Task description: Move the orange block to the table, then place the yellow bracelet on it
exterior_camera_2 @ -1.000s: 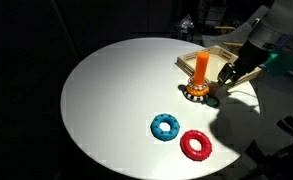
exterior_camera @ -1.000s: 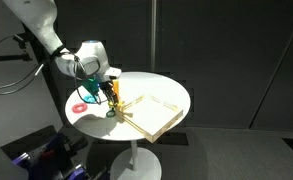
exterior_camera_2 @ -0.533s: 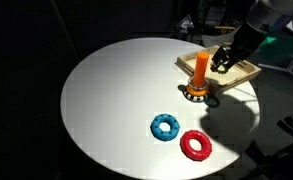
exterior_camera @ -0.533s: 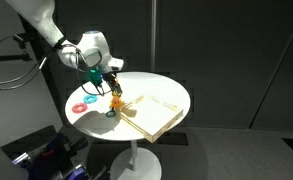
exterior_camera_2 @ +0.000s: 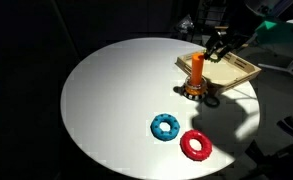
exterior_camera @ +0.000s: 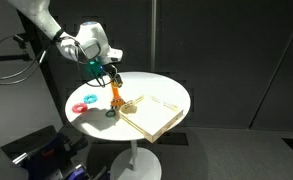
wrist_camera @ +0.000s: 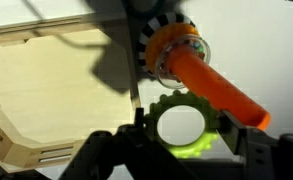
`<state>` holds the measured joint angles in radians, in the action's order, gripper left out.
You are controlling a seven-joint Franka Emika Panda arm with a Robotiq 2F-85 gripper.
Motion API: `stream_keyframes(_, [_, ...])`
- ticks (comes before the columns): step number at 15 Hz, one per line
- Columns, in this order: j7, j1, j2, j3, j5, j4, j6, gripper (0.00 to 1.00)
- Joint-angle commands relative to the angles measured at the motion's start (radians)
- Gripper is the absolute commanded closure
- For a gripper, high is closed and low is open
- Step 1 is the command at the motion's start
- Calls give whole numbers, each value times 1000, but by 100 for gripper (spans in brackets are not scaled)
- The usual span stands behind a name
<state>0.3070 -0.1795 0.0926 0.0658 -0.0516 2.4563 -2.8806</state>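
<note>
Near orange block (exterior_camera_2: 197, 68), claw (exterior_camera_2: 215, 46) opening unclear

Four rings (yellow bracelet (exterior_camera_2: 195, 92), blue (exterior_camera_2: 157, 127), red (exterior_camera_2: 187, 146), green (wrist_camera: 176, 99)); one orange block (exterior_camera_2: 197, 68); one board (exterior_camera_2: 236, 72); one table (exterior_camera_2: 106, 90).

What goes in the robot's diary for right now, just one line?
orange block: on table | yellow bracelet: in the pincer | pincer: holding the bracelet, in the air

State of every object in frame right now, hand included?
Orange block: upright on the table.
Yellow bracelet: held in the hand.
Blue ring: flat on table.
Red ring: flat on table.
Wooden board: flat on table, bare.
Hand: holding the yellow bracelet, above the board.
</note>
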Motion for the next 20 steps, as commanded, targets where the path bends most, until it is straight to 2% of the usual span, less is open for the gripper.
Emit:
stream_keyframes(1, [-17,16,-34,21,-30,-14,17,51])
stream_keyframes(14, [-12,14,-11,32,-29,-33,10,51])
stream_keyframes(20, [-46,19,25,49,-96,-57,1,51])
